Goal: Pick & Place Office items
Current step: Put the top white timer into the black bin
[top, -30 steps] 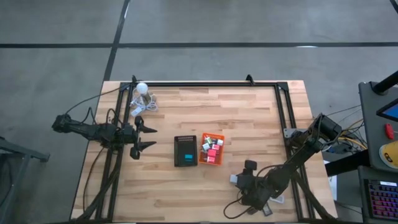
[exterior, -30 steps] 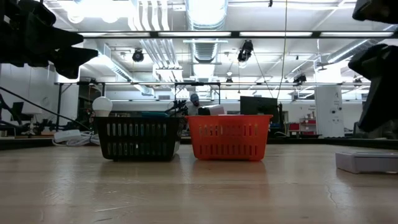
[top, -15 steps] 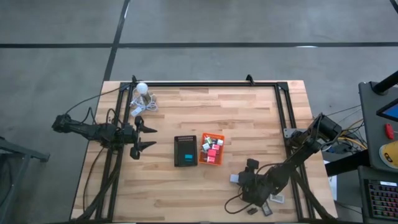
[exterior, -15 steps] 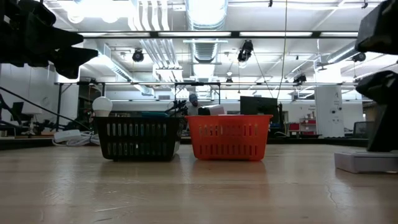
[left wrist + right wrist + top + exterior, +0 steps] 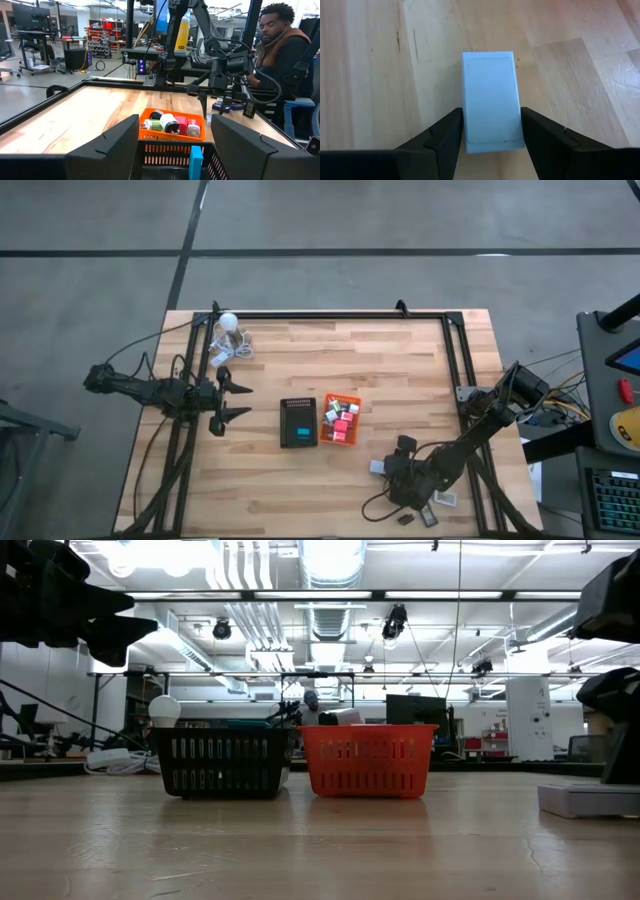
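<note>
A white block point(image 5: 489, 97) lies flat on the wooden table at its near right. My right gripper point(image 5: 491, 125) has come down over it from above, one finger on each long side; the high view shows this gripper point(image 5: 384, 468) too. At mid-table the orange tray point(image 5: 340, 420) holds several small red, pink and white items. The black tray point(image 5: 298, 422) beside it holds a blue block point(image 5: 195, 159). My left gripper point(image 5: 236, 402) waits open above the table's left side, level and pointing at the trays. My right gripper has the white block between its two fingers, which lie against the block's two long sides point(image 5: 466, 131) at its end nearer the wrist. The fingers slant down from above, along the block's length. The block lies flat on the table point(image 5: 590, 800).
Three small flat pieces point(image 5: 443, 498) point(image 5: 428, 518) lie near the table's near right corner, behind my right arm. A white ball with coiled cable point(image 5: 228, 323) sits at the far left. A person point(image 5: 280, 45) sits beyond the table's right side.
My right gripper has sunk toward the white block and rolled a little, so its fingers now stand at the block's sides. The block has stayed where it was on the table.
</note>
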Controlling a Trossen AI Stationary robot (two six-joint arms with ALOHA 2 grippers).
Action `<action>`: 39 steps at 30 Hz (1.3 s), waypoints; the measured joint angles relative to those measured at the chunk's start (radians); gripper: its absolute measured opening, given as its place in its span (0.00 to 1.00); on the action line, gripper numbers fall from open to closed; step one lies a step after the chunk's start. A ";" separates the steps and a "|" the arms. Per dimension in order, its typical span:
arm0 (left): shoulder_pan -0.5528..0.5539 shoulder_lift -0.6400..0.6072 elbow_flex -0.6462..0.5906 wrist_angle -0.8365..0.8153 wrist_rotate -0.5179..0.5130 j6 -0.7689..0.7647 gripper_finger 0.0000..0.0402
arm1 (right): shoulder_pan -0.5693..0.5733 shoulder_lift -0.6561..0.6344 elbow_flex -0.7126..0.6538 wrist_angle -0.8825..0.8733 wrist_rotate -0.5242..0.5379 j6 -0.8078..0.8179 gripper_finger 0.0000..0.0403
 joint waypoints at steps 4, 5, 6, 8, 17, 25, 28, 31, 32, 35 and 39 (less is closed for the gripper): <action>0.000 0.000 0.000 0.000 0.000 0.000 0.63 | 0.000 0.000 0.000 0.004 0.000 0.000 0.42; 0.000 0.000 0.000 0.000 0.000 0.000 0.63 | 0.000 0.000 0.000 0.004 0.000 0.000 0.40; 0.000 0.000 0.000 0.000 0.000 0.000 0.63 | 0.000 0.000 0.000 0.004 0.000 0.000 0.38; 0.000 0.000 0.000 0.000 0.000 0.000 0.63 | 0.000 0.000 0.000 0.004 0.000 0.000 0.37; 0.000 0.000 0.000 0.000 0.000 0.000 0.63 | 0.000 0.000 0.004 0.005 0.004 -0.004 0.37; 0.000 0.000 0.000 0.000 0.000 0.000 0.63 | 0.001 -0.053 0.085 -0.029 0.151 -0.050 0.38; 0.000 0.000 0.000 0.000 0.000 0.000 0.63 | -0.004 -0.090 0.124 -0.046 0.230 -0.067 0.38; 0.000 0.000 0.000 0.000 0.000 0.000 0.63 | -0.032 -0.120 0.156 -0.051 0.252 -0.100 0.38; 0.000 0.000 0.000 0.000 0.000 0.000 0.63 | -0.047 -0.127 0.167 -0.051 0.252 -0.111 0.38; 0.000 0.000 0.000 0.000 0.000 0.000 0.63 | -0.104 -0.140 0.206 -0.051 0.252 -0.153 0.38; 0.000 0.000 0.000 0.000 0.000 0.000 0.63 | -0.206 -0.131 0.265 -0.048 0.211 -0.194 0.39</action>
